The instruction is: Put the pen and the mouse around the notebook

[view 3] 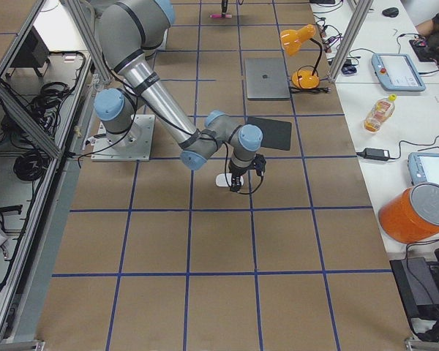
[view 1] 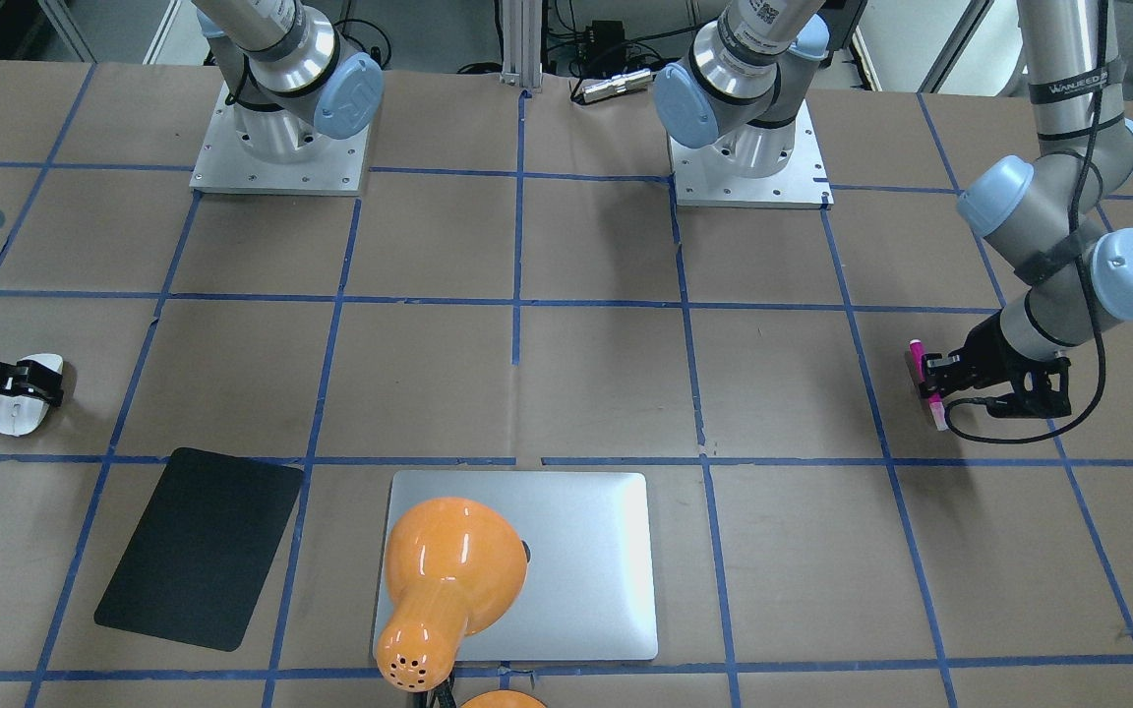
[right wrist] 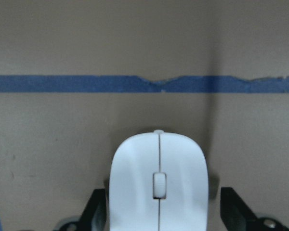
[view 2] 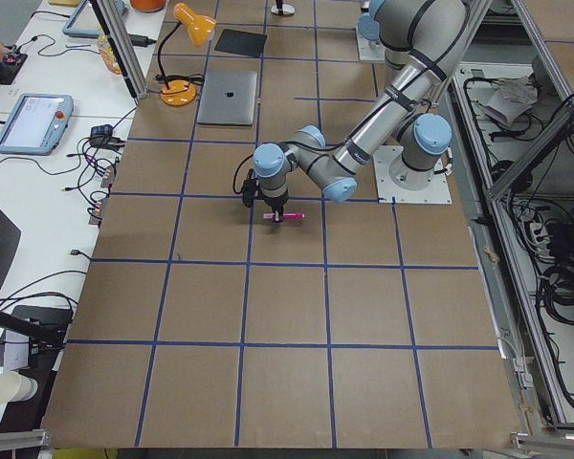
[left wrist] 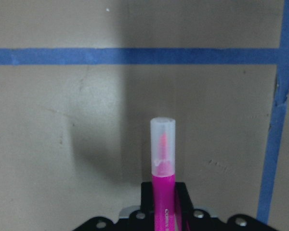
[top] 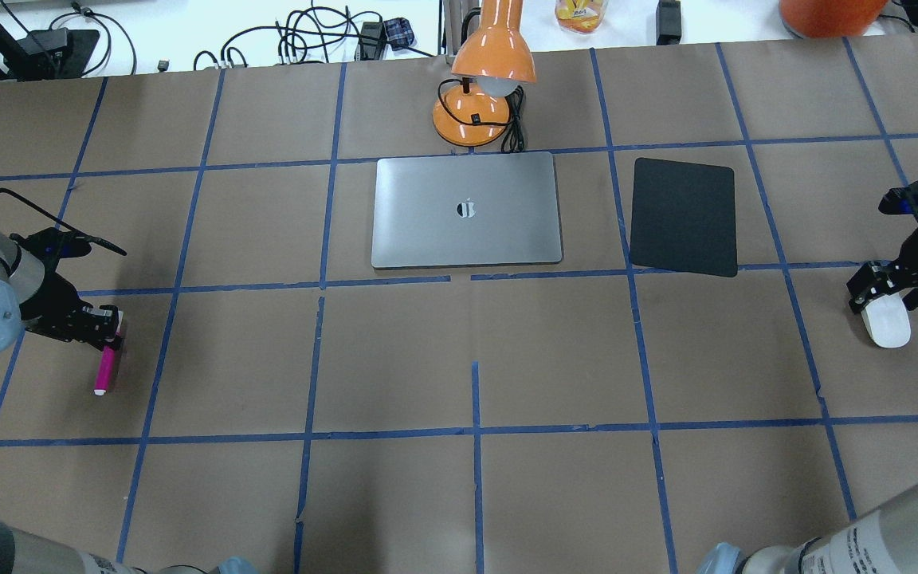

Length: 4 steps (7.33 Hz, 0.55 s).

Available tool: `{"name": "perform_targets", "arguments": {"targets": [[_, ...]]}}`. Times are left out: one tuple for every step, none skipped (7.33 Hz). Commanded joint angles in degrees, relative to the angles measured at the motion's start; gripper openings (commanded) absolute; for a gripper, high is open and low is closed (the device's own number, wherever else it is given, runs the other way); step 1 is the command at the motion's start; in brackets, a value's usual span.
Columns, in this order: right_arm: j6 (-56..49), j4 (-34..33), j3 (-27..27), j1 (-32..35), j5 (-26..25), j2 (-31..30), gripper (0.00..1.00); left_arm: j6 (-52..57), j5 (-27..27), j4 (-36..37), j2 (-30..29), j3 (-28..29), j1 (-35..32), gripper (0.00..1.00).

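Note:
The pink pen (top: 106, 368) lies level near the table's left end, its pale cap (left wrist: 163, 144) pointing away from the wrist camera. My left gripper (top: 112, 328) is shut on the pen's barrel; whether the pen touches the paper I cannot tell. At the right end the white mouse (top: 887, 325) rests on the table. My right gripper (top: 887, 299) stands open astride it, with a gap showing beside one finger (right wrist: 231, 209). The silver notebook (top: 467, 231) lies closed at the far middle, well away from both grippers.
A black pad (top: 686, 215) lies just right of the notebook. An orange desk lamp (top: 491, 80) stands behind the notebook, its shade over the notebook's far edge (view 1: 448, 580). Brown paper with blue tape lines covers the table.

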Motion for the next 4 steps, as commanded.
{"name": "perform_targets", "arguments": {"targets": [[0.4, 0.3, 0.0, 0.0, 0.0, -0.1, 0.63, -12.9, -0.7, -6.7, 5.2, 0.0, -3.2, 0.0], [0.5, 0.3, 0.0, 0.0, 0.0, -0.2, 0.61, -21.3, -0.6, -9.7, 7.6, -0.1, -7.8, 0.0], [0.6, 0.3, -0.1, 0.1, -0.1, -0.6, 0.59, -31.8, -0.6, -11.4, 9.7, -0.1, -12.1, 0.0], [0.7, 0.4, -0.2, 0.1, -0.1, -0.7, 0.58, -39.8, -0.2, -12.0, 11.3, -0.1, -16.8, 0.0]]}}
